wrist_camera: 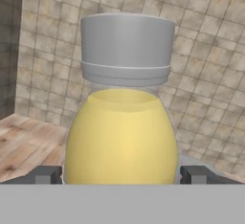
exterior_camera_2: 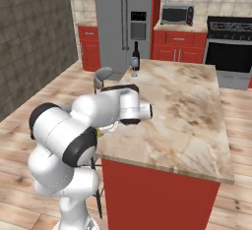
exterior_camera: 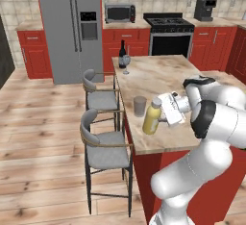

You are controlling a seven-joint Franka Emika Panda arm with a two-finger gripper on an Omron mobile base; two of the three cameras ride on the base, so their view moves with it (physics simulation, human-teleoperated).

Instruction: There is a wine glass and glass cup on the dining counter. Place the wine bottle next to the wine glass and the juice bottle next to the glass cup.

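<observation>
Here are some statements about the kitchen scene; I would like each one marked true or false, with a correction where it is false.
1. The wine bottle stands next to the wine glass at the far end of the dining counter. True.
2. The juice bottle lies flat on the floor. False: it is over the counter top, slightly tilted, close to the glass cup.
3. The gripper has its fingers on either side of the juice bottle. True.
4. The glass cup stands beside the wine bottle. False: it is at the near end of the counter.
5. The juice bottle's body is red. False: it is yellow.
</observation>
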